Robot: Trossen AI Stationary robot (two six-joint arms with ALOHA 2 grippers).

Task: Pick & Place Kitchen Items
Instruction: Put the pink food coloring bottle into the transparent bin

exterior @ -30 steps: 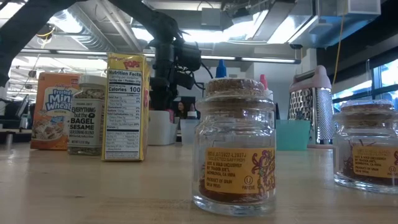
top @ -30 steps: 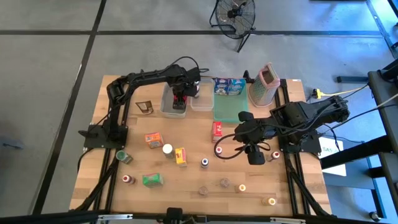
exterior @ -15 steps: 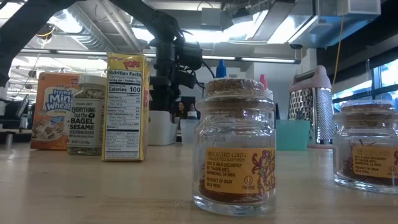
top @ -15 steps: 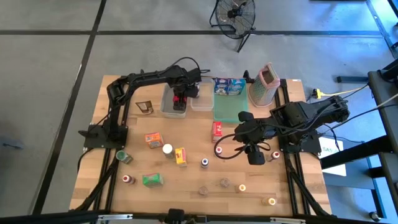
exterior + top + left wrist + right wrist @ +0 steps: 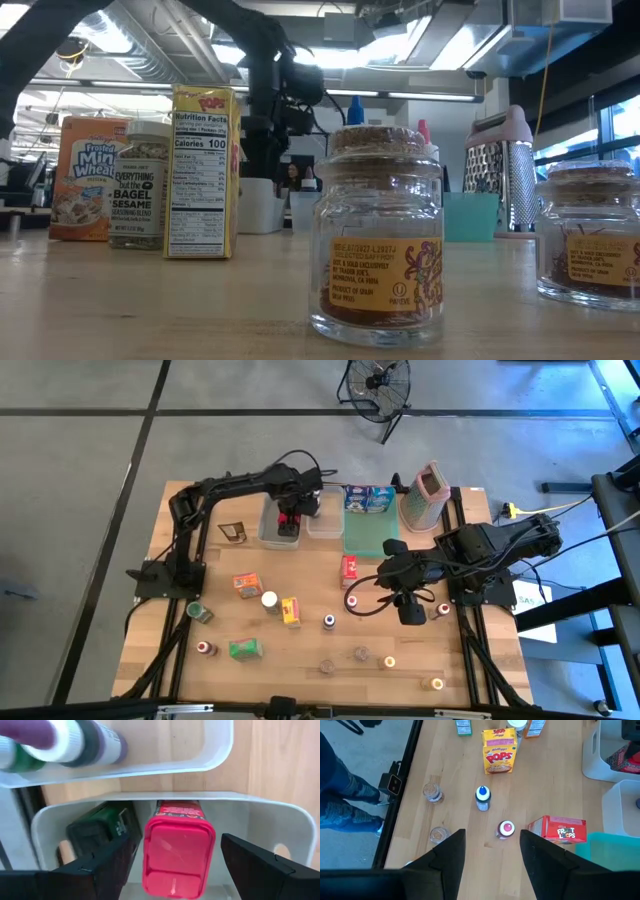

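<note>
reading labels for you: pops box [image 5: 499, 751], froot loops box [image 5: 559, 829] on the wood surface [image 5: 455, 780]; left gripper [image 5: 175, 865] spread wide around the red box [image 5: 177, 855], holding nothing; right gripper [image 5: 490, 845] parted, empty.

1. Red box [image 5: 177, 851] with a pink-red top, standing in a white tub [image 5: 272, 827] between the black fingers of the left claw [image 5: 175, 865].
2. Dark green box [image 5: 97, 832] beside it.
3. Yellow Pops box [image 5: 499, 751], blue-capped bottle [image 5: 482, 798], pink-capped bottle [image 5: 505, 829], red Froot Loops box [image 5: 559, 830] beyond the right claw [image 5: 490, 851].
4. Pale wood-grain table [image 5: 455, 780].
</note>
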